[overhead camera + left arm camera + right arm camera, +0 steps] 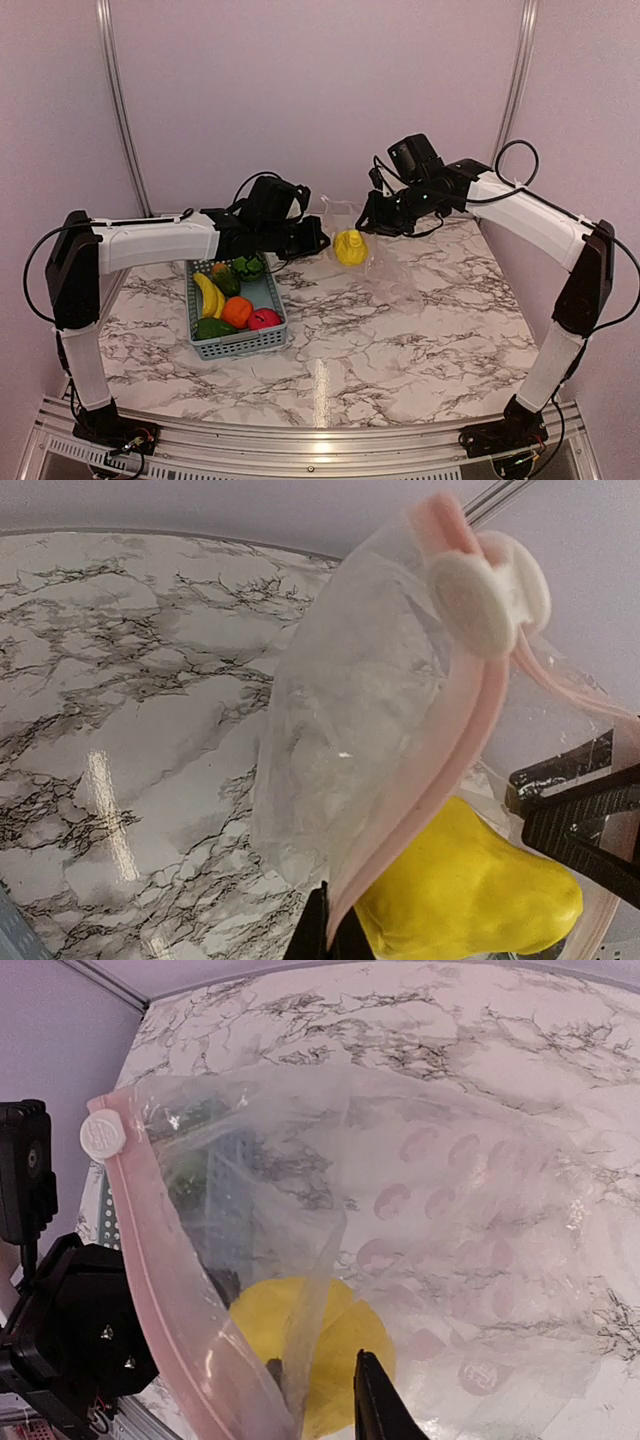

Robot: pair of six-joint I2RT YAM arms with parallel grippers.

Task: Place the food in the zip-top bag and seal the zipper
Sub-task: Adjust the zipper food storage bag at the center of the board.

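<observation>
The left gripper (325,930) is clamped on the pale pink zipper (455,740) of the zip-top bag (350,720), its two dark fingers pressed together on the strip. The white round slider (487,590) sits at the strip's far end. The right gripper (320,1380) faces it from the other side, fingers slightly open near the bag's clear film. Between the two grippers a yellow food piece (350,247) sits just inside the bag's mouth, seen through the plastic. The bag's body trails onto the marble table (400,340). The other food (237,311), bananas, orange, red and green pieces, lies in the grey-blue basket (245,346) under the left arm.
</observation>
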